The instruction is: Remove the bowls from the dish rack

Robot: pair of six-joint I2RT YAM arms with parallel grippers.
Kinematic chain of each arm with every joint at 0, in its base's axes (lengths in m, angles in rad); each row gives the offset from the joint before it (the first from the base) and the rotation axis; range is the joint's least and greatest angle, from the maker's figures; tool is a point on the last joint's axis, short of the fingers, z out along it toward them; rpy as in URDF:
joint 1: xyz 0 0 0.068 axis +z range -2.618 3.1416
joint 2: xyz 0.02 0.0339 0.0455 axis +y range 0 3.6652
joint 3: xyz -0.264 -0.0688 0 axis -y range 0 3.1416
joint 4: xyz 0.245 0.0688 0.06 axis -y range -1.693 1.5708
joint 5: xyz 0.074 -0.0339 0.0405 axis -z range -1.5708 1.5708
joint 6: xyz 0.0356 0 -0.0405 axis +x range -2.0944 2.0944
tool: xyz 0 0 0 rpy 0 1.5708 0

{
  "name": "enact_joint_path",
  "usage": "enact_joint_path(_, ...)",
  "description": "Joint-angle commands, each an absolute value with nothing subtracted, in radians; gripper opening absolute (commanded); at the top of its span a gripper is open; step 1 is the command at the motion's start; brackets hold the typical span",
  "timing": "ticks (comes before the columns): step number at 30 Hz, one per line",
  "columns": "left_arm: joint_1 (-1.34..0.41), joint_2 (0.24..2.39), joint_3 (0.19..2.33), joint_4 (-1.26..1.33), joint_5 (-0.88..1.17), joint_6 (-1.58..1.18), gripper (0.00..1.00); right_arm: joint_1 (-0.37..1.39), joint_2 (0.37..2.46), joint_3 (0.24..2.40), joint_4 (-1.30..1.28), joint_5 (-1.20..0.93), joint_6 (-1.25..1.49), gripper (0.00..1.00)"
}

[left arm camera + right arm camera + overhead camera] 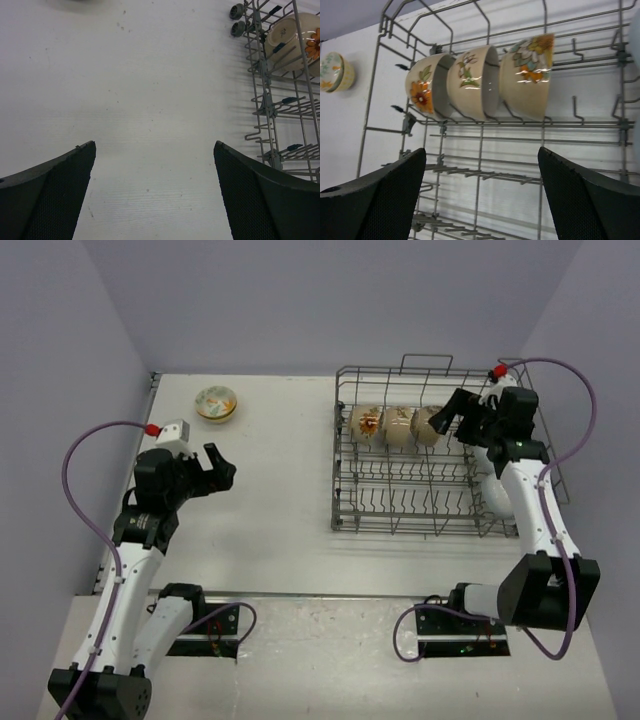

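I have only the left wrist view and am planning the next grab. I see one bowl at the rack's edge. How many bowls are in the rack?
Observer: Three bowls stand on edge in one row in the far half of the dish rack.
Operator: Is any bowl already out?
Observer: One. A floral bowl sits upright on the table, far to the left of the rack.
Operator: Where is the right gripper?
Observer: The right gripper is open over the rack, close beside the rightmost bowl, and holds nothing.
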State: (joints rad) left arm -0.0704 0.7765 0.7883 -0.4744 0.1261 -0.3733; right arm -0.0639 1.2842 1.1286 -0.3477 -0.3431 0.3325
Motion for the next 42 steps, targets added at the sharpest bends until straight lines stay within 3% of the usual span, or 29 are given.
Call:
enact_joint_path(1,-0.081,0.772,0.788,-0.431,0.146,-0.344,1.00,-0.132,1.333,1.204,-0.367,-0.387,0.255,0.92)
enact_joint_path(6,-0.097,0.772,0.787,-0.433,0.143,-0.344,1.00,-0.193,1.541,1.350,-0.425,-0.506,0.227,0.82)
enact_joint_path(12,-0.143,0.765,0.785,-0.434,0.138,-0.342,1.00,-0.245,1.718,1.483,-0.489,-0.561,0.192,0.78)
enact_joint_path(28,-0.152,0.767,0.787,-0.434,0.141,-0.342,1.00,-0.245,1.911,1.620,-0.528,-0.712,0.156,0.74)
enact_joint_path(33,-0.152,0.781,0.787,-0.434,0.143,-0.341,1.00,-0.245,1.980,1.670,-0.572,-0.778,0.124,0.63)
enact_joint_path(42,-0.152,0.801,0.792,-0.434,0.138,-0.337,1.00,-0.245,2.037,1.692,-0.591,-0.877,0.104,0.52)
